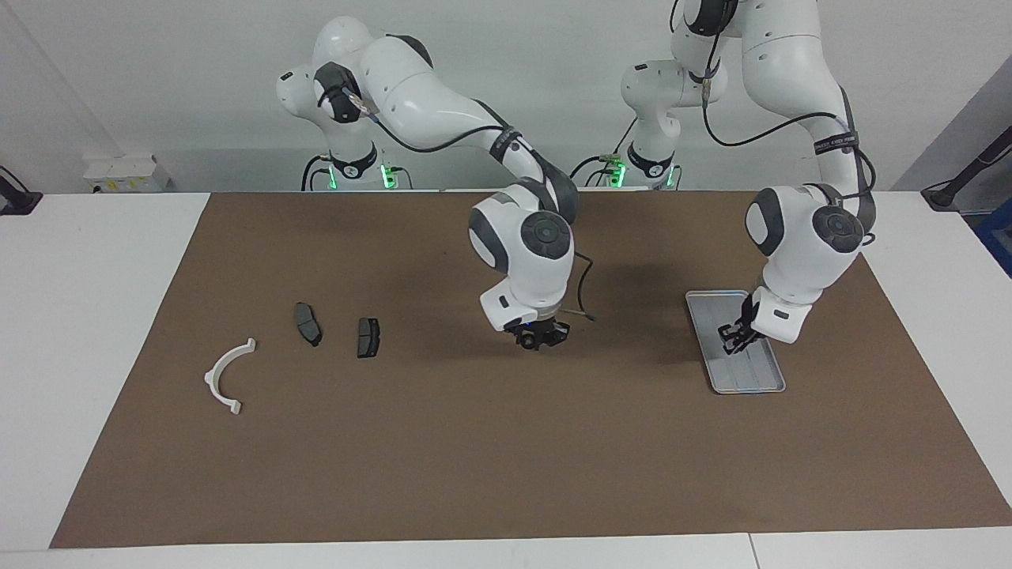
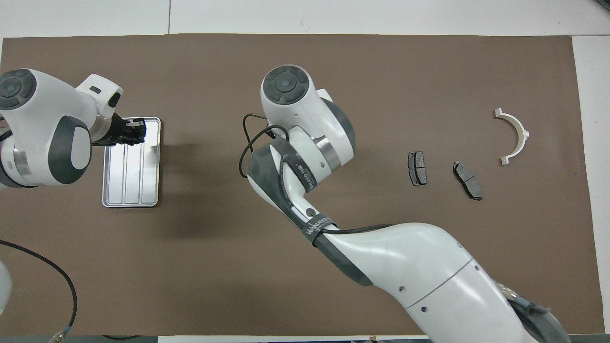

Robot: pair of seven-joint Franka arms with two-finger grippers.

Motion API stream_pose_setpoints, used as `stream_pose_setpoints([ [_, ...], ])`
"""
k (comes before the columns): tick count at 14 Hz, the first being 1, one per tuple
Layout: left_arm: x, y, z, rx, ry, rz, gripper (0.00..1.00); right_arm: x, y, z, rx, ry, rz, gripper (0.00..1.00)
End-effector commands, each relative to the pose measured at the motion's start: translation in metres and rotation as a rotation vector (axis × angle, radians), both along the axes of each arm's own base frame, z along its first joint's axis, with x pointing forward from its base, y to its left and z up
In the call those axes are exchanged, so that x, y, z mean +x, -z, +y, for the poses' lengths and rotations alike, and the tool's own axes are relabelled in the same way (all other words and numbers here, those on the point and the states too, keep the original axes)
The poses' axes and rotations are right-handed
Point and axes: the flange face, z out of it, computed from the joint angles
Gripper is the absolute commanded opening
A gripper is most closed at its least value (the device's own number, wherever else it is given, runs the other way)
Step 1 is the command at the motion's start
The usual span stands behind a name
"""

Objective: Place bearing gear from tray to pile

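Transfer step, by the look: bearing gear (image 1: 528,341) out of the tray (image 1: 699,299), not yet at the pile (image 1: 368,337).

Right gripper (image 1: 541,338) over bare worktop (image 1: 474,442), clamped on that small dark round part. Pile well off toward the right arm's end. Tray well off the opposite way, under the waiting left gripper (image 1: 732,340), fingertips closed on something. Next, probably: carry across, lower beside the dark pads, let go.

Shiny ridged silver metal tray (image 1: 699,303), matt brown mat (image 1: 506,442) beneath it, smooth white plastic bracket (image 1: 224,376), dull dark grey pads (image 1: 368,337), glossy white arm shells.
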Motion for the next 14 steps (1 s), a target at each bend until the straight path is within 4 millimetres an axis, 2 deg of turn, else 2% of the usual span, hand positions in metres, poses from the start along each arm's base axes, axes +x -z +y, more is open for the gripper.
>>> stream_pose_setpoints([
  [1, -0.009, -0.023, -0.093, 0.007, -0.094, 0.008, 0.01, 0.008, -0.076, -0.068, 0.025, -0.095, 0.015, 0.0],
  [3, -0.029, -0.025, -0.174, 0.005, -0.181, -0.008, 0.01, 0.01, -0.117, -0.124, 0.023, -0.201, 0.046, 0.0],
  [5, -0.056, -0.024, -0.238, 0.011, -0.174, -0.018, 0.01, 0.017, -0.144, -0.183, 0.03, -0.292, 0.052, 0.0],
  [6, -0.071, -0.018, -0.267, 0.017, -0.172, -0.016, 0.01, 0.021, -0.151, -0.211, 0.033, -0.347, 0.053, 0.0],
  [7, -0.08, -0.002, -0.29, 0.021, -0.171, -0.026, 0.01, 0.029, -0.149, -0.241, 0.039, -0.39, 0.057, 0.0],
  [9, -0.096, 0.031, -0.304, 0.035, -0.152, -0.035, 0.01, 0.039, -0.134, -0.296, 0.051, -0.453, 0.046, 0.0],
  [11, -0.094, 0.04, -0.308, 0.016, -0.163, -0.053, 0.01, 0.039, -0.102, -0.335, 0.048, -0.501, 0.004, 0.0],
  [12, -0.093, 0.04, -0.309, 0.012, -0.164, -0.058, 0.01, 0.036, -0.083, -0.343, 0.043, -0.509, -0.011, 0.0],
  [14, -0.093, 0.046, -0.31, 0.004, -0.185, -0.064, 0.01, 0.036, -0.049, -0.348, 0.025, -0.509, -0.028, 0.0],
])
